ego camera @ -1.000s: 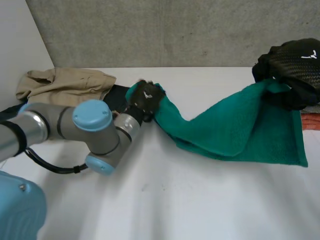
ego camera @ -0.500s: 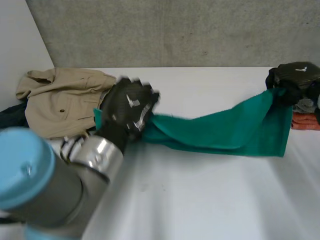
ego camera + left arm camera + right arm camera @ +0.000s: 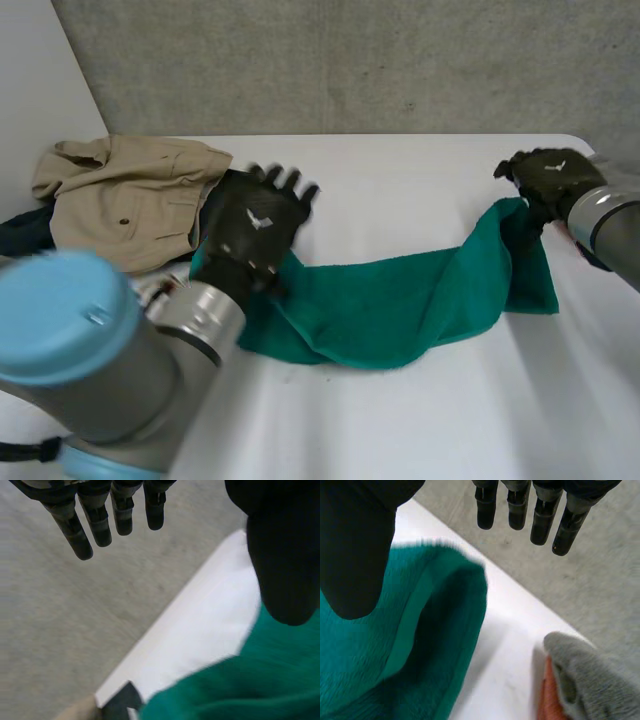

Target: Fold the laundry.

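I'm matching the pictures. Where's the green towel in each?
Head view: green towel between left hand and right hand.
Left wrist view: green towel by the left hand's thumb.
Right wrist view: green towel by the right hand's thumb.
Shared landmark: white table beneath it.

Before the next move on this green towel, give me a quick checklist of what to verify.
1. Left hand open: ok, fingers straight over the towel.
2. Right hand open: ok, fingers straight.
3. Towel flat: not ok, bunched and doubled over.
4. Towel apart from the beige jacket: cannot tell, the left arm covers that end.
5. Towel apart from the grey and orange cloths: ok, bare table between.
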Motion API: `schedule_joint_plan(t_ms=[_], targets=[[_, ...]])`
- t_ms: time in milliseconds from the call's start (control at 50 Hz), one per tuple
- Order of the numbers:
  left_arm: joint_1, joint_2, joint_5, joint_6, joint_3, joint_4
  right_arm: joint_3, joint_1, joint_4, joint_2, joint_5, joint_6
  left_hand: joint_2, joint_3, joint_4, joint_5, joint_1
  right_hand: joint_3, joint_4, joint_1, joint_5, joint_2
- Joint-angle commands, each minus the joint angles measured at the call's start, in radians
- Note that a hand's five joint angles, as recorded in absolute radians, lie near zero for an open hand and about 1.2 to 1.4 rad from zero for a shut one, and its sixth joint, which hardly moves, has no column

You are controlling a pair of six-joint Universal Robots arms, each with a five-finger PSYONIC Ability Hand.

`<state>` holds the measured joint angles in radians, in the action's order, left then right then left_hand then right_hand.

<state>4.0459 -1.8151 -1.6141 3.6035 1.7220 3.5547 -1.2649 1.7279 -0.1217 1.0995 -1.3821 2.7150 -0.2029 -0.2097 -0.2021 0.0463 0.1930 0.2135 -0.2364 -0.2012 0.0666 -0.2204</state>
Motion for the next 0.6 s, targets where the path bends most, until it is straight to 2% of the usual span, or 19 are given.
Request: schedule_joint_plan(t_ms=[20,100,220,400,440,520,600], targets=[[0.217,0.054,0.167,-0.017,-0.03,-0.129,-0.04,-0.004,-0.076,0.111,0.005,-0.033,-0.016,-0.01,-0.017,-0.001,0.026,-0.039,0.062,0.027,-0.067,0.046],[0.301,0.027,0.243,-0.015,-0.081,-0.21,-0.045,-0.005,-0.198,0.183,0.009,-0.108,-0.028,-0.021,-0.029,0.01,0.038,-0.039,0.062,0.027,-0.067,0.046],[0.357,-0.165,0.264,-0.003,-0.199,-0.269,-0.091,-0.027,-0.279,0.243,0.003,-0.207,-0.09,-0.083,-0.091,0.072,0.1,-0.039,0.062,0.027,-0.067,0.046],[0.361,-0.357,0.269,0.006,-0.32,-0.289,-0.27,-0.027,-0.271,0.344,0.014,-0.285,-0.251,-0.244,-0.252,0.233,0.261,-0.039,0.062,0.027,-0.067,0.046],[0.361,-0.383,0.264,0.014,-0.34,-0.29,-0.324,-0.03,-0.254,0.375,0.024,-0.287,-0.289,-0.283,-0.29,0.272,0.299,0.068,-0.045,-0.08,0.04,-0.061],[0.357,-0.435,0.257,0.081,-0.375,-0.289,-0.419,-0.031,-0.233,0.424,0.07,-0.29,-0.356,-0.35,-0.357,0.339,0.366,0.218,-0.195,-0.23,0.19,-0.211],[0.355,-0.464,0.255,0.138,-0.392,-0.287,-0.499,-0.033,-0.223,0.442,0.127,-0.302,-0.503,-0.497,-0.504,0.486,0.513,0.23,-0.207,-0.242,0.202,-0.223]])
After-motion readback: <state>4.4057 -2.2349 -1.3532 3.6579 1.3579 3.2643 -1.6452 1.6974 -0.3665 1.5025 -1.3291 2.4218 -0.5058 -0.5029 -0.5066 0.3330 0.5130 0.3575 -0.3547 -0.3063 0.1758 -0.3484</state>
